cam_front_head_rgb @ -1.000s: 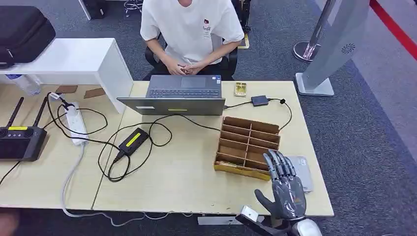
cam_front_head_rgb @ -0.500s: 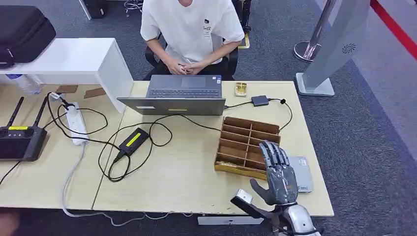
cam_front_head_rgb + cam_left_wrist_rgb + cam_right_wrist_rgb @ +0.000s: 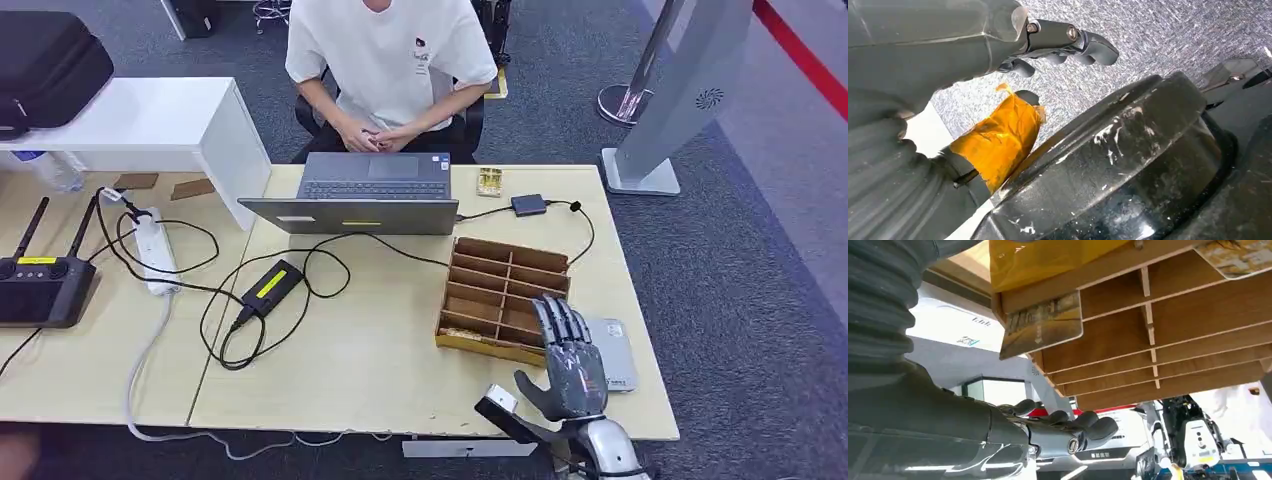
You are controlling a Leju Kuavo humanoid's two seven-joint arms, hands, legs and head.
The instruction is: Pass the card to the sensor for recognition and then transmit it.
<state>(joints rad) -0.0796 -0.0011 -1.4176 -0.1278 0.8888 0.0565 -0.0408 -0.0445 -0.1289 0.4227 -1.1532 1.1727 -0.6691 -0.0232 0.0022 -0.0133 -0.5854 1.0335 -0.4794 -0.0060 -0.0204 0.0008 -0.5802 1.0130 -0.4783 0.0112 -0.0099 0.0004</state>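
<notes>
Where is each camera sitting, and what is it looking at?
Head view: high on the robot, looking forward and down at the table, laptop and wooden organizer; its right hand rises from below.
Left wrist view: behind the left hand, looking down at grey carpet.
Right wrist view: behind the right hand, close to the organizer, with a card poking from a slot.
Head and right wrist views share the organizer and right hand.

Gold card (image 3: 1042, 324) in wooden organizer (image 3: 505, 298)
</notes>
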